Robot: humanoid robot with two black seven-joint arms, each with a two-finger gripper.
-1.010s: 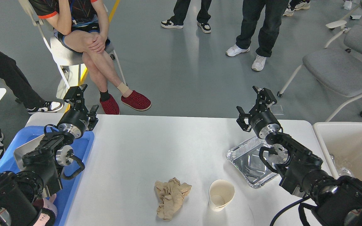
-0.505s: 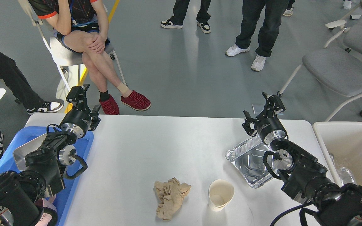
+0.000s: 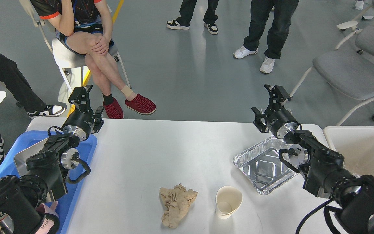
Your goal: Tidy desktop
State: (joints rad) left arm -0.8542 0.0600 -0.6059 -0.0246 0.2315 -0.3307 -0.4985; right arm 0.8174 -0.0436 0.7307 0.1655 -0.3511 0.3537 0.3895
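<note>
Worktop [image 3: 161, 152], white with rounded corners, fills the lower middle of the frame, its far edge running across just below the centre line; a crumpled brown paper napkin [image 3: 176, 205] lies on it at lower centre; a paper cup [image 3: 228, 201], upright with its open mouth facing up, stands just right of the napkin, apart from it; a foil tray [image 3: 263, 165], shiny and shallow, sits on the worktop at centre right, further back than the cup and partly covered by the right arm.

Left gripper [image 3: 81, 94] stands at upper left of the worktop, above its far left corner, raised and holding nothing; it is seen dark and end-on, so I cannot tell whether its fingers are spread or pressed together; the left arm runs from it down to the lower left corner of the frame, over a blue tray [image 3: 88, 152] that sits against the worktop's left edge; a metal plate [image 3: 21, 159] lies in that tray.

Right gripper [image 3: 274, 92] is raised above the far right corner of the worktop, beyond the foil tray, holding nothing; its fingers are spread wide open; a white bin [image 3: 330, 131] stands at the right edge of the frame, beside the worktop.
</note>
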